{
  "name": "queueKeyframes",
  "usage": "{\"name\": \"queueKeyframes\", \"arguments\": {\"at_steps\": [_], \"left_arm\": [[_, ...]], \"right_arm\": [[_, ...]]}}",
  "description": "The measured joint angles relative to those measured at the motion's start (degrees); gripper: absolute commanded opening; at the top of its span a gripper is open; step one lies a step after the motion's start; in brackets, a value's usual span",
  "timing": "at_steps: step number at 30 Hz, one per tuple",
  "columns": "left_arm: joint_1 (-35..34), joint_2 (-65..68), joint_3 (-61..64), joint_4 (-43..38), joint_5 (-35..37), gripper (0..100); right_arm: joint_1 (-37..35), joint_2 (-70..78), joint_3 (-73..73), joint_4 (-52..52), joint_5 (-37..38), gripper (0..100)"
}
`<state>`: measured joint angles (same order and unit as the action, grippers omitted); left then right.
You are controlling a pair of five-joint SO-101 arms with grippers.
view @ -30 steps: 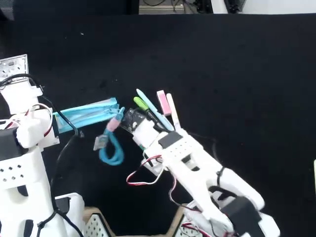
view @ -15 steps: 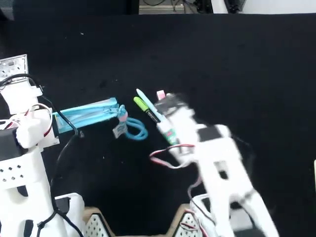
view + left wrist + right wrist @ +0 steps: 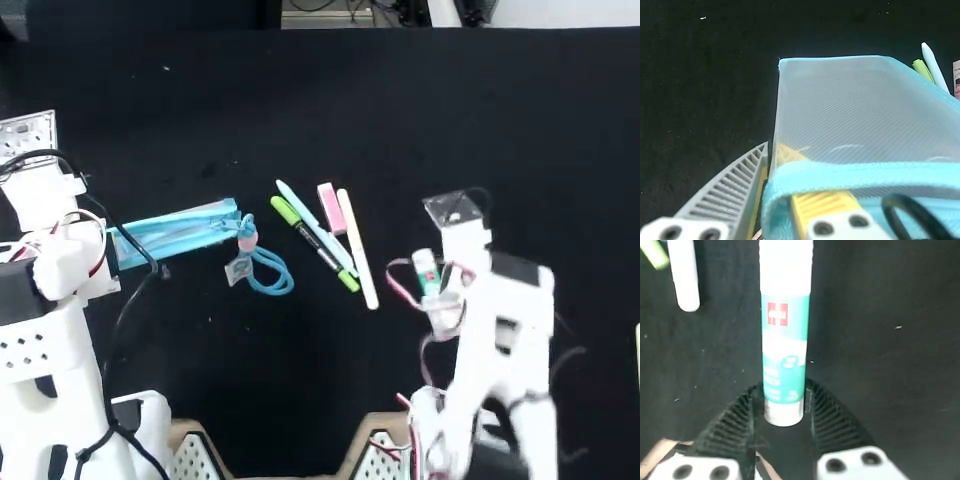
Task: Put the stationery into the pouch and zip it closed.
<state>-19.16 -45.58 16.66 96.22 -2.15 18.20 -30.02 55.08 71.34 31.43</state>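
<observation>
We see the left end effector (image 3: 771, 167) clamped on one end of the translucent light-blue mesh pouch (image 3: 175, 232). Just beside the pouch's zip end, blue, green, pink and white pens (image 3: 322, 237) lie on the black bench (image 3: 420, 110). Beyond those, well apart from the pouch, the right end effector (image 3: 783, 401) pinches a white-and-teal glue stick (image 3: 785, 335).

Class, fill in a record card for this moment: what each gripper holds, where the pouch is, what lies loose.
Left gripper: shut on pouch
Right gripper: shut on glue stick
Pouch: held up off the table by the left arm, strap toward the pens
Loose on table: blue pen, green highlighter, pink stick, white pen, side by side
</observation>
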Motion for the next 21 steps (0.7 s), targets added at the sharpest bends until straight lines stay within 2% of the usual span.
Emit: {"name": "queueKeyframes", "arguments": {"at_steps": [4,10,16,21], "left_arm": [[0.00,0.00,0.00,0.00,0.00,3],[0.00,0.00,0.00,0.00,0.00,3],[0.00,0.00,0.00,0.00,0.00,3],[0.00,0.00,0.00,0.00,0.00,3]], "right_arm": [[1.58,14.95,-7.74,-0.09,-1.49,2.9],[4.13,31.30,-15.91,-0.44,-1.67,20.5],[2.29,34.46,-18.64,3.08,1.85,21.5],[-0.79,34.20,-26.73,14.42,1.93,21.5]]}}
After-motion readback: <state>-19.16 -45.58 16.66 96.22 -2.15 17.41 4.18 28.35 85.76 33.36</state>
